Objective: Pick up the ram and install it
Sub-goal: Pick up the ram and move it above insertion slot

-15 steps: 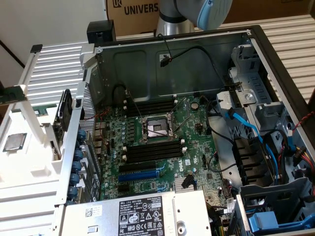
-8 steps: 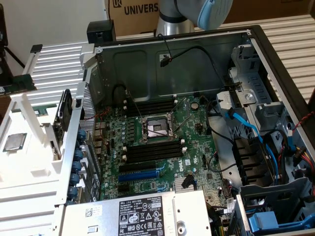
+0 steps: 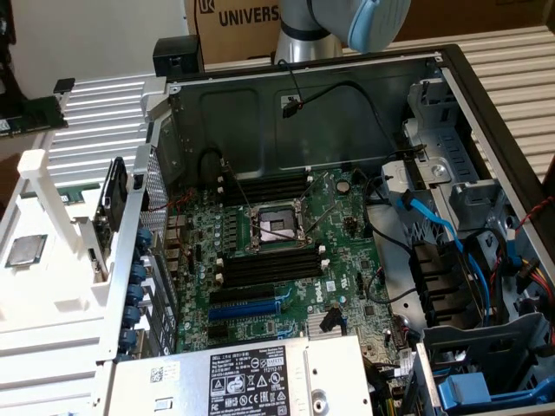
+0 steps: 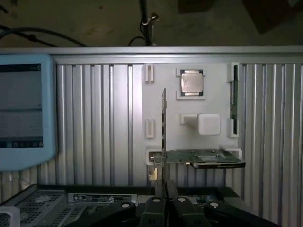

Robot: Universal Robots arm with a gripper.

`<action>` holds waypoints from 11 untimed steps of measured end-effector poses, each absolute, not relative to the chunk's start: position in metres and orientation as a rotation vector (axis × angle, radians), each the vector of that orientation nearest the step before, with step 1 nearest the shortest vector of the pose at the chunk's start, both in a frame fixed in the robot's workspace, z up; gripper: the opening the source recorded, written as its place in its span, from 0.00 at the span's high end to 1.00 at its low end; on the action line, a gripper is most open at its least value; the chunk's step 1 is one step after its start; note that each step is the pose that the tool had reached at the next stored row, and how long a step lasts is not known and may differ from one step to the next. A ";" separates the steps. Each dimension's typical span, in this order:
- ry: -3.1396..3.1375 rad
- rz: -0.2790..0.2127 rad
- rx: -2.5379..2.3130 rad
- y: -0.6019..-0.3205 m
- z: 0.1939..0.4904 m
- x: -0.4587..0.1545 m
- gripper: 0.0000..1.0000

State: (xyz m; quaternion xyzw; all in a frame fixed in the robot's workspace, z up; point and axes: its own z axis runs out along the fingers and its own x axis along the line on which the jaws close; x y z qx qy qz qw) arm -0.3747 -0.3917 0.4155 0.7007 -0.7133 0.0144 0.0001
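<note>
The pincer (image 4: 165, 194) is clenched on the ram (image 4: 164, 127). The ram shows edge-on as a thin pale strip running out from between the jaws, above the card (image 4: 203, 157) and the white tray (image 4: 218, 75) on the ribbed desk (image 4: 94, 118). Another dark stick (image 4: 233, 99) stands in the tray's clips farther off. The step in hand looks like the carry toward the board. Done well, it keeps the ram level and untwisted, since so thin a board could pivot in the jaws. It also lines the ram up parallel with the black slots (image 3: 264, 269), which in the exterior view lie at 12 and 6 o'clock of the socket (image 3: 276, 227), and steers clear of the cables (image 3: 390, 260) at 3 o'clock. The wrist seems to point straight down, judging by how parallel the desk's ribs run. The arm (image 3: 303, 39) rises at 12 o'clock of the case (image 3: 303, 104), with the tray at 9.
</note>
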 end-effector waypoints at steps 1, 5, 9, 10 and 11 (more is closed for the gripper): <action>-2.241 0.045 2.202 -0.391 0.418 -0.372 0.88; -2.240 0.046 2.201 -0.390 0.424 -0.360 0.88; -2.237 0.053 2.198 -0.389 0.426 -0.349 0.88; -2.237 0.054 2.198 -0.389 0.427 -0.346 0.88; -2.236 0.055 2.197 -0.388 0.428 -0.343 0.88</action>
